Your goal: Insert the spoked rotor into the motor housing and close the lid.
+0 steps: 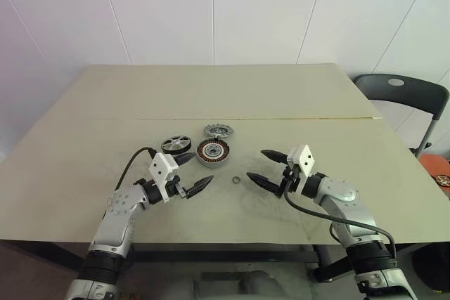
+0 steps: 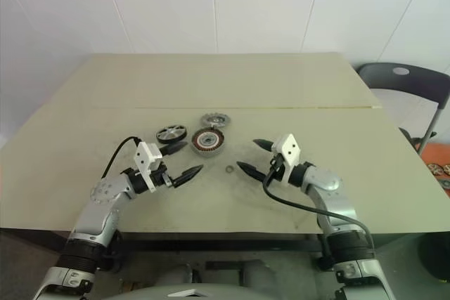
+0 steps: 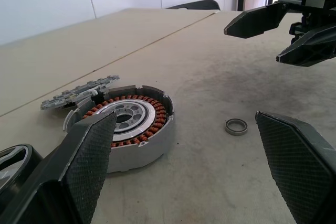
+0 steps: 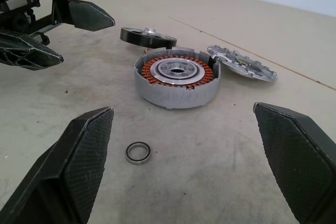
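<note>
Both grippers low over table (image 1: 84, 117), facing each other, empty.
Left gripper (image 1: 191, 173) fingers spread wide, nothing between them; spoked rotor (image 1: 175, 144) lies flat just beyond its upper fingertip. Motor housing (image 1: 214, 151) sits right of the rotor, windings up, between and a little past both grippers. Lid (image 1: 219, 130) rests behind the housing, just beside it, one edge propped up. Small loose ring (image 1: 235, 180) lies on the table midway between the grippers. Right gripper (image 1: 264, 166) fingers spread wide, holding nothing.
</note>
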